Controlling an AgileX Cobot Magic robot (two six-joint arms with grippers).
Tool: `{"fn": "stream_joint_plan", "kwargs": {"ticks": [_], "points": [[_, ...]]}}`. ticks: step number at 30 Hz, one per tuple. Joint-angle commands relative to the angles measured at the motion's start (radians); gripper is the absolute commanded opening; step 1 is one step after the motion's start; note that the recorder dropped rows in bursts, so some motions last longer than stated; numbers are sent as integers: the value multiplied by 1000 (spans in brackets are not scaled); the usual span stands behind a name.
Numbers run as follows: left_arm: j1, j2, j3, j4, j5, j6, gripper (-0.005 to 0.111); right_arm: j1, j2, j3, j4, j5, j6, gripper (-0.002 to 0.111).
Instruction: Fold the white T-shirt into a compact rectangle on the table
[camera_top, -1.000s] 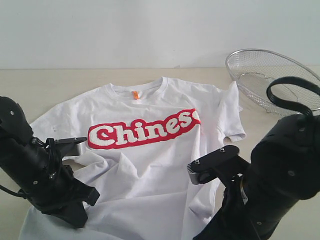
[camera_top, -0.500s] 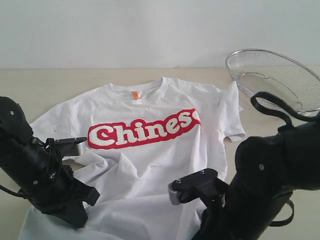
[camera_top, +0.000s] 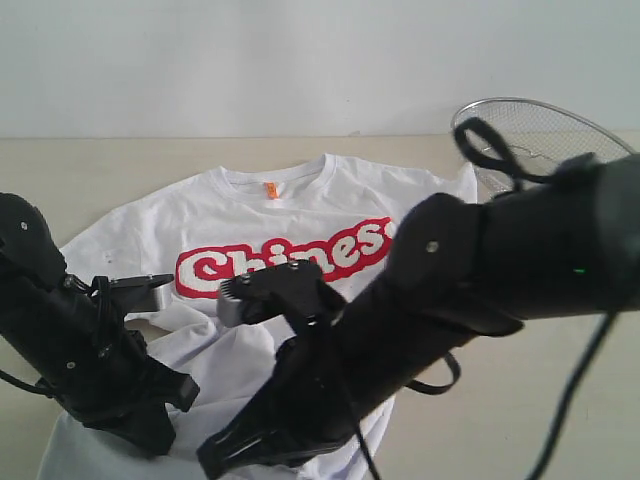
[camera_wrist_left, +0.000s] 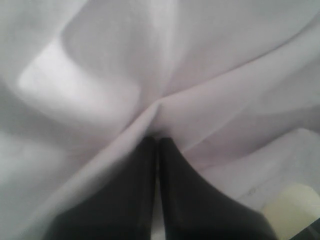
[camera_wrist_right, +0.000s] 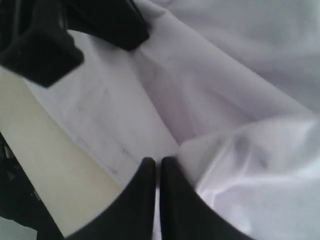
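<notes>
A white short-sleeved T-shirt (camera_top: 300, 205) with red chest lettering and a small orange neck tag is being shown lying face up on a wide pale beige tabletop (camera_top: 110, 165). Its collar is pointing toward the far wall, and its lower part is lying rumpled near the front edge. The lettering is being partly covered by the black right arm (camera_top: 450, 280), which is reaching across the middle of the exterior view and down toward the shirt's lower left. The black left arm (camera_top: 80, 350) is being held low over the shirt's lower left part. In the left wrist view, the left gripper (camera_wrist_left: 156, 141) is being seen with its two dark fingers pressed almost together, a ridge of white cloth being pinched at their tips, with folds radiating from that spot. In the right wrist view, the right gripper (camera_wrist_right: 157, 162) is likewise being seen nearly closed at the shirt's edge, with a thin strip of white fabric showing between the fingers and bare tabletop just beside. A round silver wire-mesh basket (camera_top: 550, 125) is sitting at the table's far right, partly behind the right arm.
</notes>
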Motion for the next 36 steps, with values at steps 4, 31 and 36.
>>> {"fn": "stream_joint_plan", "kwargs": {"ticks": [4, 31, 36], "points": [[-4, 25, 14, 14, -26, 3, 5, 40, 211, -189, -1, 134, -32, 0], [-4, 25, 14, -13, -49, 85, 5, 40, 30, -148, -698, 389, 553, 0], [-4, 25, 14, -36, -49, 102, 5, 47, 41, -143, -352, 308, 282, 0]]}}
